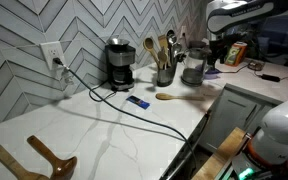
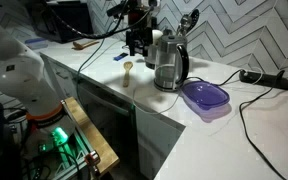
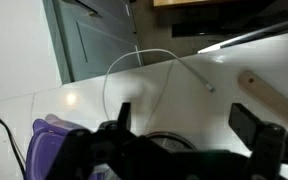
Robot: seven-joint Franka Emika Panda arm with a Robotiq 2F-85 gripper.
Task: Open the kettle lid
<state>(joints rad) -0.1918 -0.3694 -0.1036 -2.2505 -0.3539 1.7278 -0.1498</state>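
in an exterior view i see the kettle (image 1: 193, 68) on the counter (image 1: 104, 125), next to the utensil crock (image 1: 164, 72). in an exterior view my gripper (image 2: 137, 42) hangs close beside the lid (image 2: 165, 36). in the wrist view the jaws are spread wide, holding nothing, with a purple tub (image 3: 49, 140) at the lower left.

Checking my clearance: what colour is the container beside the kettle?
The container is purple, clearest in an exterior view, beside the kettle.

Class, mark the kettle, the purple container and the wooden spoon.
kettle (image 2: 167, 68), in an exterior view, on its glassy body.
purple container (image 2: 206, 109), in an exterior view, on its front wall.
wooden spoon (image 1: 179, 96), in an exterior view, on its handle.
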